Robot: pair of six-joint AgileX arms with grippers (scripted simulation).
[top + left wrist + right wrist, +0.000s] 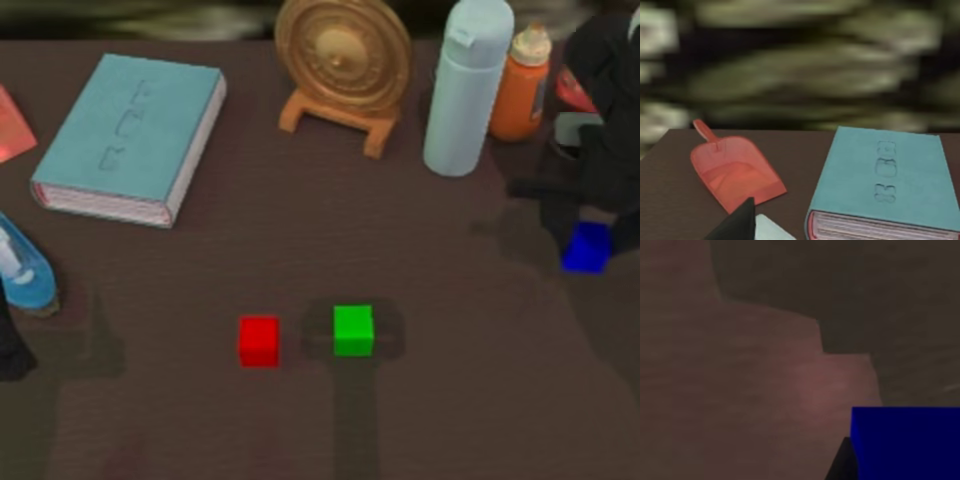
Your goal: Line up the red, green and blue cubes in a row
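Dark table [200, 420]: right gripper [590, 235] clamps blue cube [586, 247] near bottle [466, 90]; left gripper's state unclear.

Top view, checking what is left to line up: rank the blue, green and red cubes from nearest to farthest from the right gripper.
1. blue cube: at the right gripper, by the table's right side.
2. green cube: table centre, toward the front.
3. red cube: just left of the green one.

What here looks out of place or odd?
Only the small deep-blue matte cube stands apart, at the table's right side under the right tool, far from the bright red cube and bright green cube, which sit side by side. Nothing looks spilled or damaged.
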